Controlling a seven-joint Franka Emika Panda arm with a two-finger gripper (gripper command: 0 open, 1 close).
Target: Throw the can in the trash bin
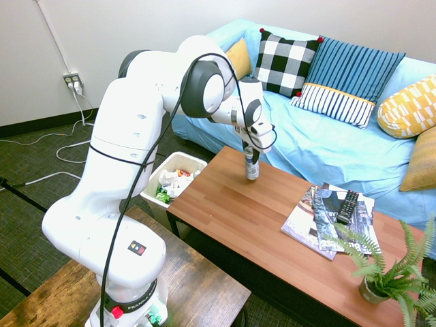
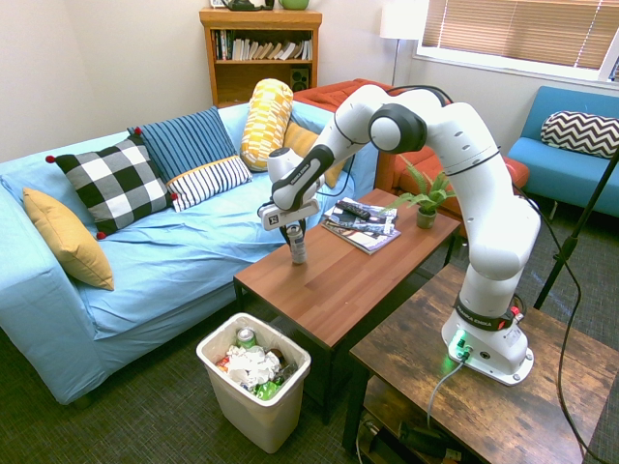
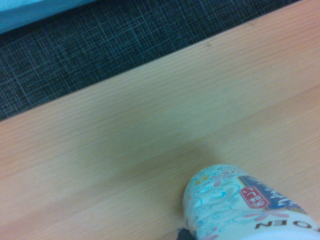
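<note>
The slim silver-grey can (image 1: 252, 170) (image 2: 297, 249) stands upright on the wooden coffee table (image 1: 259, 225) (image 2: 348, 280), near its edge by the sofa. My gripper (image 1: 249, 155) (image 2: 295, 230) comes down from above and is closing on the can's upper part. The can's base seems to touch the tabletop. Close up in the wrist view, the can (image 3: 240, 210) shows pale print over the wood. The white trash bin (image 1: 193, 159) (image 2: 259, 420) sits on the carpet beside the table's end, with white, green and red litter inside.
A light-blue sofa (image 1: 327, 143) (image 2: 174, 242) with several cushions runs along the table's far side. Magazines (image 1: 313, 221) (image 2: 356, 232), a black remote (image 1: 347, 206) and a potted fern (image 1: 392, 272) (image 2: 426, 198) occupy the table's other end.
</note>
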